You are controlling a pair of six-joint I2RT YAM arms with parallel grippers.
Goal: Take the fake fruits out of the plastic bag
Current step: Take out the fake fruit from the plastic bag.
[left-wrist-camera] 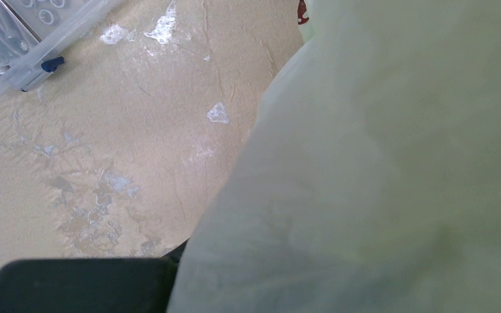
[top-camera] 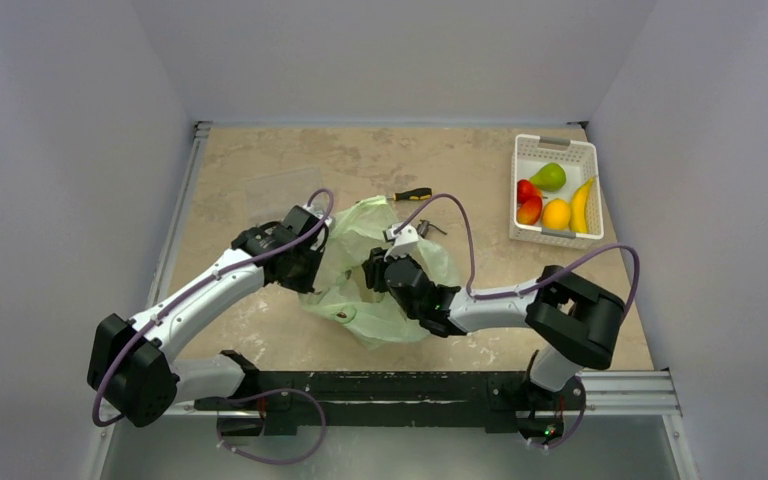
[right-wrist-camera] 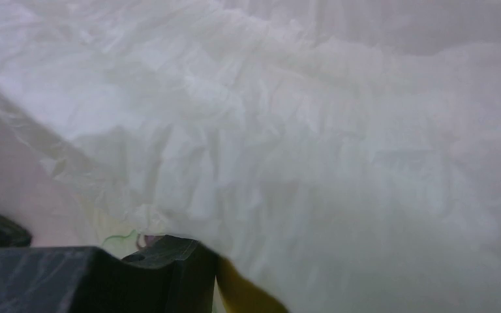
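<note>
The plastic bag (top-camera: pixel 365 285) lies crumpled at the table's middle. My left gripper (top-camera: pixel 310 262) is at its left edge and seems shut on the film. In the left wrist view the bag (left-wrist-camera: pixel 378 163) hides all but one dark finger (left-wrist-camera: pixel 72 287). My right gripper (top-camera: pixel 378 272) is pushed into the bag from the right. In the right wrist view the bag film (right-wrist-camera: pixel 300 130) drapes over it, and a yellow fruit (right-wrist-camera: pixel 248 293) sits against the inner face of the one visible finger (right-wrist-camera: pixel 104 280). The other fake fruits, a pear (top-camera: pixel 549 176), a banana (top-camera: pixel 582 205), an orange one (top-camera: pixel 556 214) and red ones (top-camera: pixel 528 200), lie in a basket.
The white slotted basket (top-camera: pixel 555 143) stands at the back right. A yellow-and-black screwdriver (top-camera: pixel 410 194) lies just behind the bag. A clear plastic box (top-camera: pixel 280 195) stands at the back left and also shows in the left wrist view (left-wrist-camera: pixel 32 39).
</note>
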